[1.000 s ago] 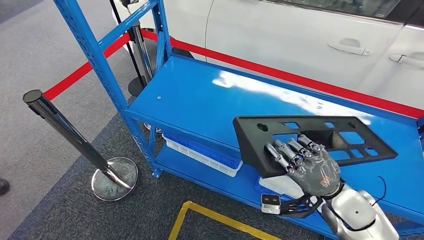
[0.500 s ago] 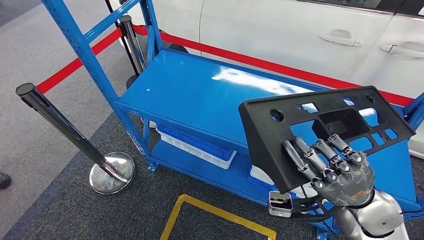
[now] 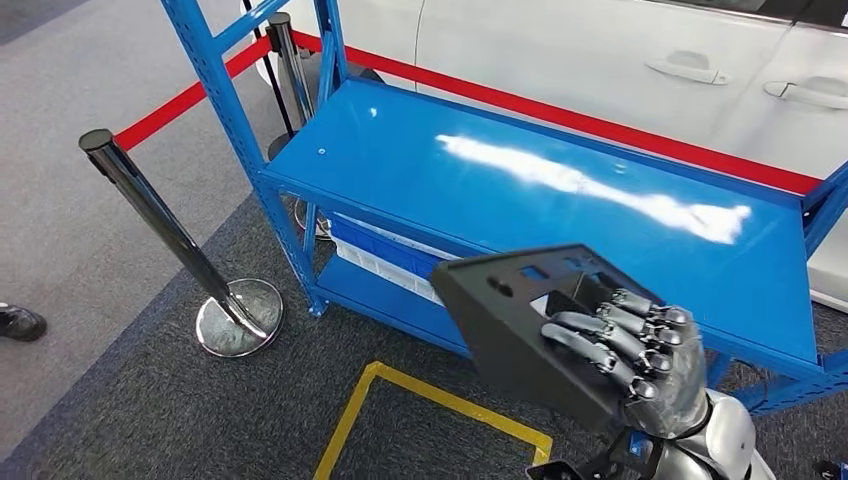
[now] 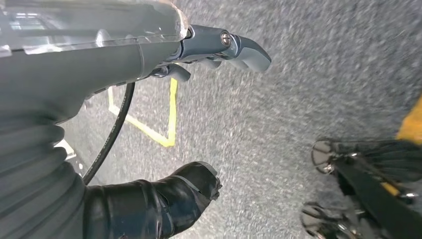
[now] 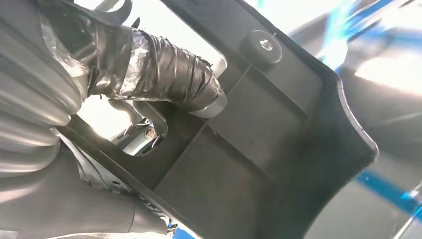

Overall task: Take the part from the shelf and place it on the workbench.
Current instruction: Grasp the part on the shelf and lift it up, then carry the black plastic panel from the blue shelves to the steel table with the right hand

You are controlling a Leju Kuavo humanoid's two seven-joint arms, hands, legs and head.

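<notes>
The part is a flat black plastic panel with several cut-outs. My right hand grips it by one end, with the fingers wrapped over its top face. It hangs tilted in the air in front of the blue shelf, off the shelf board. In the right wrist view my taped thumb presses on the ribbed underside of the part. My left hand hangs over the grey carpet, its thumb and fingers apart and holding nothing.
A chrome stanchion with a round base stands left of the shelf, carrying a red belt. A white car is behind. A blue and white bin sits on the lower shelf. Yellow floor tape and a shoe are below.
The part lay on the shelf board, was tipped up, and now hangs off the shelf, nearer to me and higher. The camera has also shifted.
</notes>
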